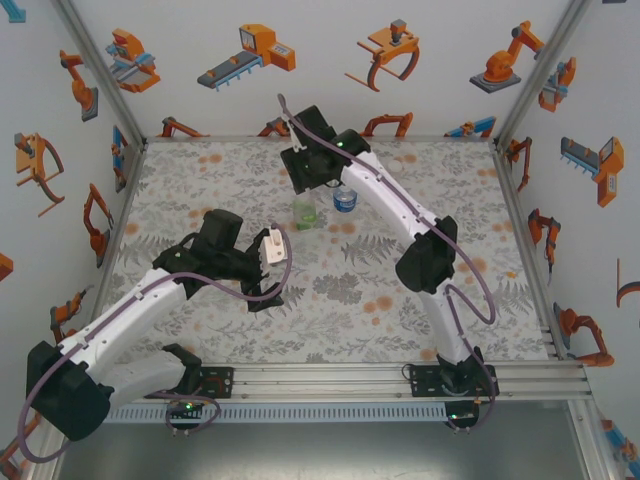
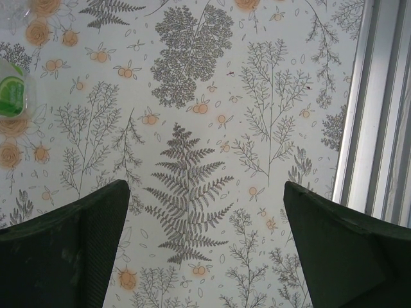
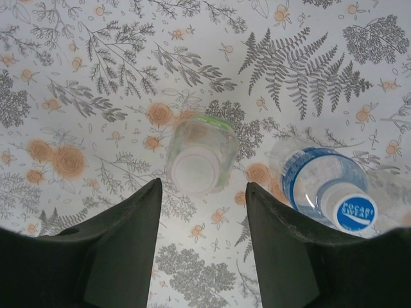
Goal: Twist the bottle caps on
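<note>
- Hanging wide open over bare table [image 2: 192, 96], my left gripper [image 2: 205, 186] holds nothing. The green bottle [image 2: 9, 90] is cut off at the left edge of that wrist view.
- From above, a pale block [image 1: 272, 245] sits at that gripper. It is part of my wrist, not a bottle.
- My right gripper [image 3: 202, 186] is spread and empty too, with its fingers still above the green bottle's top, not touching it.
- A white cap [image 3: 192, 172] seems to sit on that bottle. I cannot tell whether it is threaded down.
- To do this step well, I judge I should centre on the cap, descend straight, pinch lightly and twist without tipping the bottle. My left could steady the body.
- The blue bottle [image 3: 327, 186] stands just to the right with its blue cap [image 3: 355, 212] on, close enough for my right finger to knock it.
</note>
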Motion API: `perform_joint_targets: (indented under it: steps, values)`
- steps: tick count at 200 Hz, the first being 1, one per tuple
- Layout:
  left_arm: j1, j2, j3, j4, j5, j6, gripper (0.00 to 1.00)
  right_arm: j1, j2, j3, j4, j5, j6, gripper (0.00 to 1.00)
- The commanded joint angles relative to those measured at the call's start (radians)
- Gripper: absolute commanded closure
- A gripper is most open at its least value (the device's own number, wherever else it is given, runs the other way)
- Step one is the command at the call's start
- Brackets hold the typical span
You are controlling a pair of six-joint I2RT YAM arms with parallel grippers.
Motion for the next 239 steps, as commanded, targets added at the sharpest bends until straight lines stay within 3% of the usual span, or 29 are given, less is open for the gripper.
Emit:
perform_joint_targets:
  steps: [1, 40, 80, 119, 135, 148, 189, 239]
  values:
    - [0.009, -0.015, 0.012, 0.030, -0.023, -0.032, 0.03, -0.005, -0.126, -0.012, -0.046, 0.039, -0.011, 0.47]
    - [0.069, -0.029, 0.001, 0.102, -0.076, -0.130, 0.03, -0.030, -0.336, -0.248, -0.008, 0.097, -0.011, 0.43]
    - [0.086, -0.011, 0.049, 0.112, -0.276, -0.222, 0.03, -0.082, -0.597, -0.573, 0.053, 0.189, -0.007, 0.31]
    - [0.128, -0.014, 0.044, 0.204, -0.442, -0.339, 0.03, -0.208, -0.844, -0.914, 0.202, 0.190, -0.011, 0.16]
    - [0.153, -0.017, 0.002, 0.273, -0.475, -0.380, 0.03, -0.271, -0.924, -1.046, 0.269, 0.197, -0.010, 0.02]
    - [0.171, -0.019, -0.042, 0.329, -0.518, -0.405, 0.03, -0.324, -0.975, -1.150, 0.332, 0.198, -0.014, 0.01]
    - [0.215, -0.030, -0.199, 0.511, -0.655, -0.483, 0.03, -0.495, -1.020, -1.423, 0.519, 0.213, -0.027, 0.01]
    - [0.276, 0.036, -0.348, 0.737, -0.711, -0.478, 0.03, -0.584, -0.961, -1.707, 0.902, 0.285, -0.096, 0.01]
